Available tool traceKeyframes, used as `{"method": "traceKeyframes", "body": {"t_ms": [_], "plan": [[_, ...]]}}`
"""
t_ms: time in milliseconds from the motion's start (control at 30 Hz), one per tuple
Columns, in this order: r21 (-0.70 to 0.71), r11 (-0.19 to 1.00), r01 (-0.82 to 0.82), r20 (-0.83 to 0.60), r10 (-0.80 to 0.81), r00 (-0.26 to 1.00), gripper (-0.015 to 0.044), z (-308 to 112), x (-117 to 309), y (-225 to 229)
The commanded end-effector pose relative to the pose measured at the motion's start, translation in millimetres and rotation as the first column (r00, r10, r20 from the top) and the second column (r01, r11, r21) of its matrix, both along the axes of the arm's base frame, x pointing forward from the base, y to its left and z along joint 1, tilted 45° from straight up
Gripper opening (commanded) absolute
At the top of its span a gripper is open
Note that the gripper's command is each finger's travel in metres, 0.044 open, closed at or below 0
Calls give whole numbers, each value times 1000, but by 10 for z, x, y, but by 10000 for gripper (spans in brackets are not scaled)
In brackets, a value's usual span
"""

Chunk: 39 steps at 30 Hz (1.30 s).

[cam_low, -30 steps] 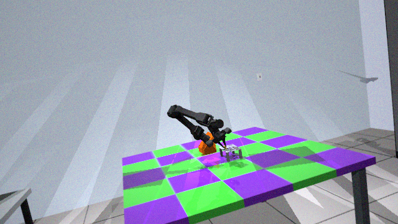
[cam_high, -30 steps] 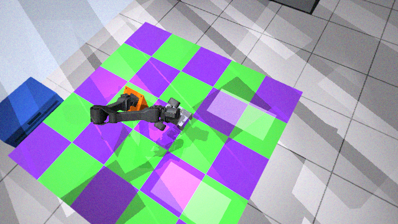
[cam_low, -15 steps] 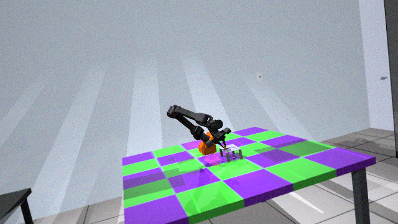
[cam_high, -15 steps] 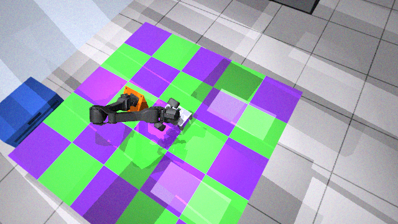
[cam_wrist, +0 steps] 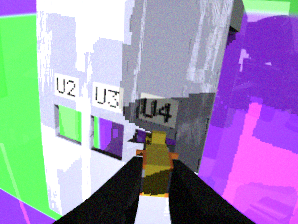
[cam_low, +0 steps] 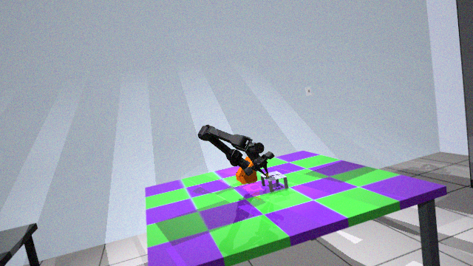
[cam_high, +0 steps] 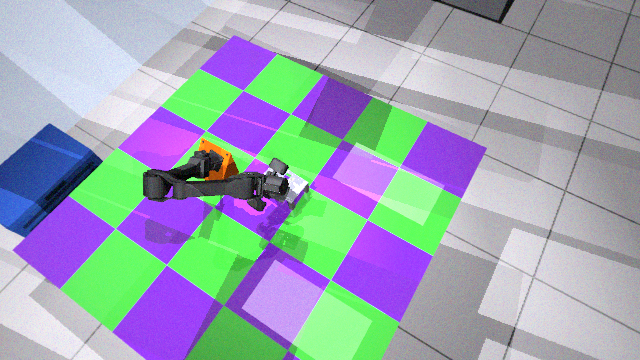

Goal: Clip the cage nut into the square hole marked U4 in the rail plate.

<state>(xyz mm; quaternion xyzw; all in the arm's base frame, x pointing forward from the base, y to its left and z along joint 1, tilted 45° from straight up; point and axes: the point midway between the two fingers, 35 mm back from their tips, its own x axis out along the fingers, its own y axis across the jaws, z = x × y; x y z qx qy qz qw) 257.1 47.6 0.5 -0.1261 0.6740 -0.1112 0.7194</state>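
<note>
My gripper [cam_high: 295,192] [cam_low: 267,175] [cam_wrist: 154,167] pinches cage nut [cam_wrist: 157,165]; U4 hole [cam_wrist: 171,142] at twelve o'clock; off-centre push could snag wing.

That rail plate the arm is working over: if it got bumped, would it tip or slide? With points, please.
The rail plate [cam_high: 299,184] [cam_low: 278,174] [cam_wrist: 170,60] would probably resist tipping, since it stands low on spread legs. It looks stiff, with a flat top that shows no sag. A sideways push might slide it, as I see no clamp or screw at its feet, though they are small in view.

1 checkered table [cam_high: 320,250] [cam_low: 310,222] carries the rail plate [cam_high: 298,183] [cam_low: 278,174] [cam_wrist: 95,60] on legs.
</note>
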Motion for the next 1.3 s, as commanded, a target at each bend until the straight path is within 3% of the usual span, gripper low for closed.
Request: {"method": "traceKeyframes", "body": {"t_ms": [0,1267], "plan": [[11,1000,-3,3,3,1000,37,9,6,5],[-10,1000,-1,4,1,1000,37,7,6,-9]]}}
